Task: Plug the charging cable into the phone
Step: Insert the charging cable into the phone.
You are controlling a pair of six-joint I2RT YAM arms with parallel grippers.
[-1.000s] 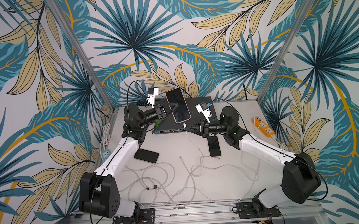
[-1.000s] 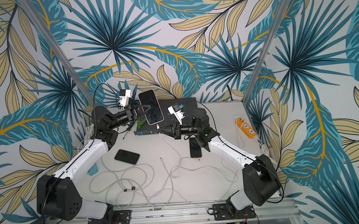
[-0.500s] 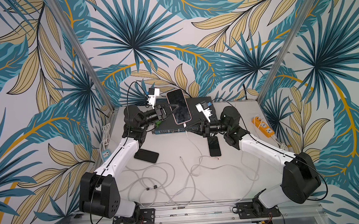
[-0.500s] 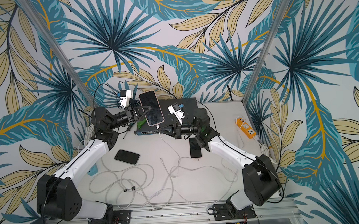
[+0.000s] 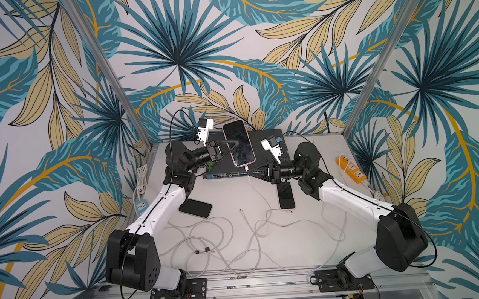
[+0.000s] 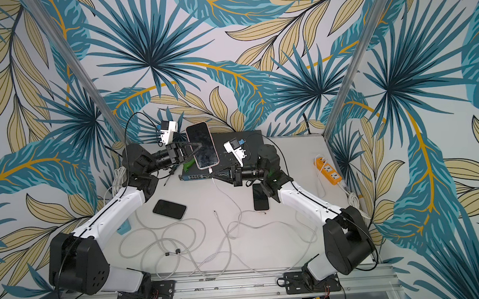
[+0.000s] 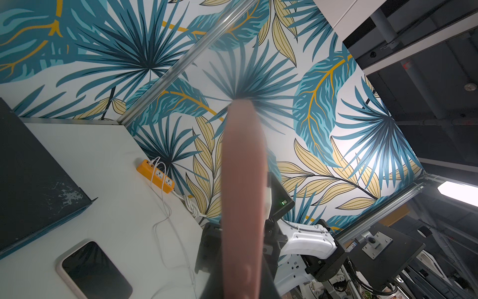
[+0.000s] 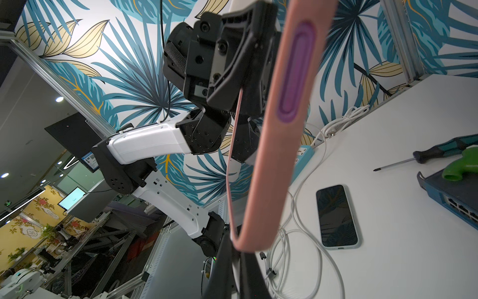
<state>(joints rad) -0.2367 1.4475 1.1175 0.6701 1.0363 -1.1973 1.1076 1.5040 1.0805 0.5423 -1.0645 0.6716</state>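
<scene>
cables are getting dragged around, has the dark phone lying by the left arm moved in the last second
No. The dark phone keeps the same spot and angle relative to the network switch.

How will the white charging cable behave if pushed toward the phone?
Probably floppy: the charging cable sags from the right hand and loops loosely on the table. Pushed mid-length it would likely buckle; only the short end pinched near the pink phone seems steerable.
</scene>
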